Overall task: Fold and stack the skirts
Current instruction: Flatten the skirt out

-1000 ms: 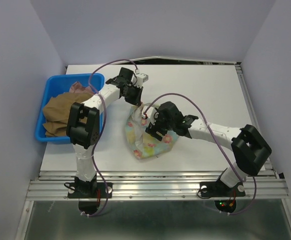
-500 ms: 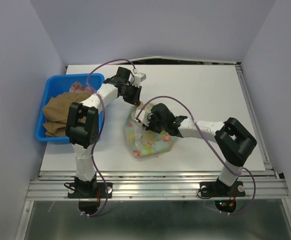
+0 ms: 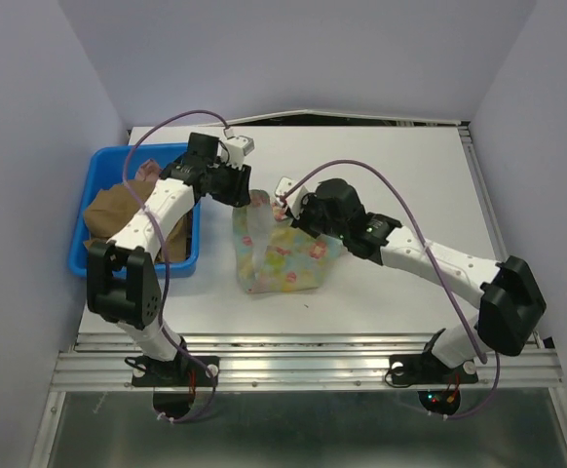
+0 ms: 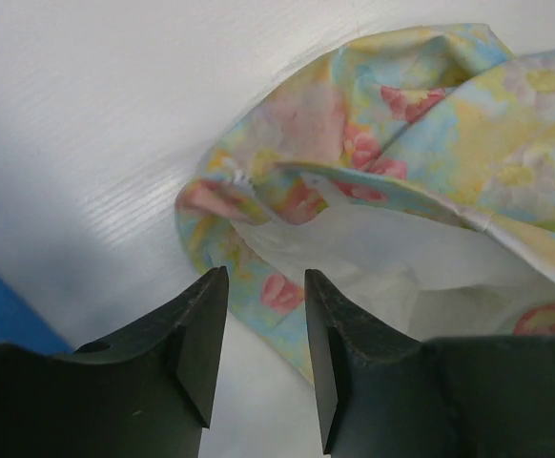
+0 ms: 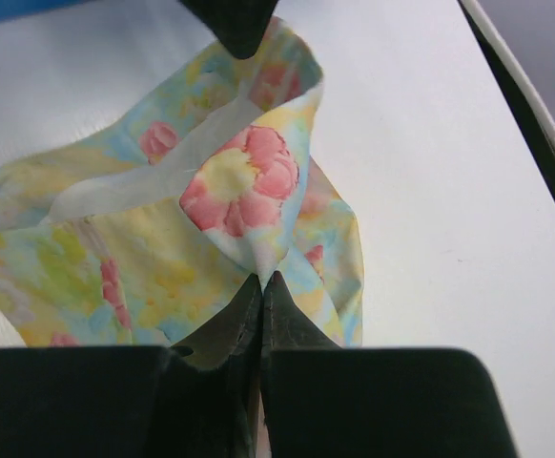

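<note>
Left of the left claw, the brown skirt and the dusty pink skirt lie in the blue bin. That claw hangs with its jaws parted and empty, the floral skirt lying on the white surface just ahead of its tips. The right claw is clenched on a raised fold at that skirt's edge, the rest of the cloth spreading out ahead of it.
</note>
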Controlling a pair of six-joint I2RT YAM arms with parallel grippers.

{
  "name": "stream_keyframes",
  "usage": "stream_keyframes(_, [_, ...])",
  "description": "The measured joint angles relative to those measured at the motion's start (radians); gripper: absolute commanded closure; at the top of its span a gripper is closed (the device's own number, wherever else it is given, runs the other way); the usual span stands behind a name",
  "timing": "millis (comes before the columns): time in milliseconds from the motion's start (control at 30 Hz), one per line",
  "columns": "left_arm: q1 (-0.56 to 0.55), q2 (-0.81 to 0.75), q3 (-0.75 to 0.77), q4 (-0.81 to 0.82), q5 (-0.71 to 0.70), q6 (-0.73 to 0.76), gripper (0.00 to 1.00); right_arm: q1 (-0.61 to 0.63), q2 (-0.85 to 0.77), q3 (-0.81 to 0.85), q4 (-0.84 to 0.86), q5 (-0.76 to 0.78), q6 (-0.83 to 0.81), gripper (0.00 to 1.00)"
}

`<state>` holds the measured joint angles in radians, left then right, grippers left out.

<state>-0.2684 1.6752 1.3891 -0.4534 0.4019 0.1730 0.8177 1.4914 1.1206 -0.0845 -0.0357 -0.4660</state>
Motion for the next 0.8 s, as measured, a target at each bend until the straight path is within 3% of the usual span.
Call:
stream_keyframes(33, [0.0, -0.038, -0.024, 0.005, -0.002, 0.0, 0.39, 0.0, -0.007, 0.008, -0.003, 0.002, 0.002, 0.99])
stream_keyframes(67, [-0.001, -0.069, -0.055, 0.013, -0.001, 0.0, 0.38, -0.005, -0.016, 0.016, -0.008, 0.004, 0.005, 0.99])
stream_keyframes(367, [-0.005, -0.149, -0.274, 0.005, -0.003, 0.02, 0.4, -0.098, -0.085, -0.005, -0.082, -0.001, 0.048, 0.99])
stream_keyframes(633, [-0.005, -0.248, -0.328, 0.014, -0.009, 0.104, 0.51, -0.349, -0.218, -0.156, -0.103, -0.148, 0.129, 0.99])
stream_keyframes(800, [-0.018, -0.269, -0.336, 0.028, -0.014, 0.182, 0.44, -0.457, -0.247, -0.296, -0.112, -0.251, 0.151, 0.99])
